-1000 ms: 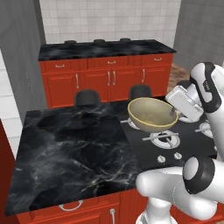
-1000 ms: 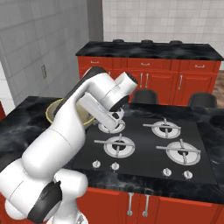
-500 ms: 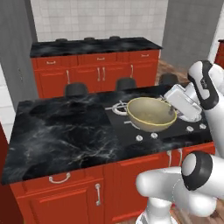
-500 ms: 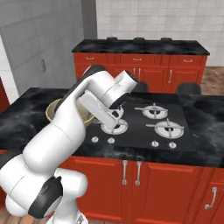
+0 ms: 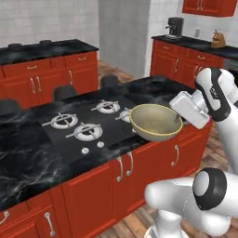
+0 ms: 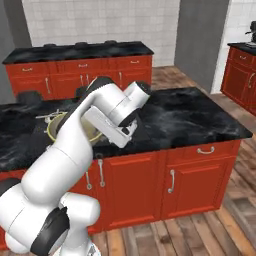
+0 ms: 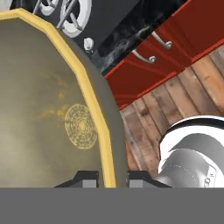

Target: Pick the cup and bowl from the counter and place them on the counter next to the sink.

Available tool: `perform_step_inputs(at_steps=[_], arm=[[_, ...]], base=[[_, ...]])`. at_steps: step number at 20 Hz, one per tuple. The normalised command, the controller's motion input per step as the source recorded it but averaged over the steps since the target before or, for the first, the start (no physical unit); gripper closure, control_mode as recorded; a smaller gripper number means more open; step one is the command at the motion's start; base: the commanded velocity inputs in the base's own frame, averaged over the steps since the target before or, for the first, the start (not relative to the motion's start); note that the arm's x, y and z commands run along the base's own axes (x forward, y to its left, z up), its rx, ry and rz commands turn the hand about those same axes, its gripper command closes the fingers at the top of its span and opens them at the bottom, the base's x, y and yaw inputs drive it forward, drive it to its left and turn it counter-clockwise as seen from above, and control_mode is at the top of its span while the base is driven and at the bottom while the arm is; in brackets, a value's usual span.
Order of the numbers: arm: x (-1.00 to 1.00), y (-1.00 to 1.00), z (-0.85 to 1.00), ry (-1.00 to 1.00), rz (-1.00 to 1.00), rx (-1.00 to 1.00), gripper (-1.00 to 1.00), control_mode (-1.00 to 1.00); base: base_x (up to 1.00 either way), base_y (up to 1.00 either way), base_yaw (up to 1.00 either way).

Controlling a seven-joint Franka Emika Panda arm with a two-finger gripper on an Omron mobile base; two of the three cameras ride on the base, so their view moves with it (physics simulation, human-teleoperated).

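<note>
Above the stove (image 5: pixel 88 128) edge of the black counter (image 5: pixel 28 162), the bowl (image 5: pixel 155 122) hangs in the air, held level with its yellowish inside facing up. It sits over the counter's front edge, just to the right of the stove's burners and above the red cabinet doors (image 5: pixel 148 162).

The gripper (image 7: pixel 112 178) is clamped on the bowl's rim: in the hand view one dark finger (image 7: pixel 87 178) stands inside the rim and the other outside it, with the yellow edge pinched between them. Past the rim, that view looks down on a burner, the stove knobs, the cabinet handles and the wooden floor (image 7: pixel 175 96).

The arm rises beside the stove and bends sharply at the elbow, its forearm reaching across toward the stove, with the white hand held steeply tilted at the bowl's right side. In the right base view the arm's upper links cover most of the bowl (image 6: pixel 56 131), leaving part of the rim showing by the stove.
</note>
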Motion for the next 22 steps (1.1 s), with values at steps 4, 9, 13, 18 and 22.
perform_step_inputs(at_steps=[4,9,13,18,22], arm=[[0.0,0.0,0.0,0.0,0.0,0.0,1.0,1.0],[0.0,0.0,0.0,0.0,0.0,0.0,1.0,1.0],[0.0,0.0,0.0,0.0,0.0,0.0,1.0,1.0],[0.0,0.0,0.0,0.0,0.0,0.0,1.0,1.0],[0.0,0.0,0.0,0.0,0.0,0.0,1.0,1.0]], base=[[-0.03,-0.6,-0.74],[0.03,-0.44,-0.85],[0.03,-0.41,-0.87],[0.01,-0.34,-0.88],[0.21,-0.4,-0.79]])
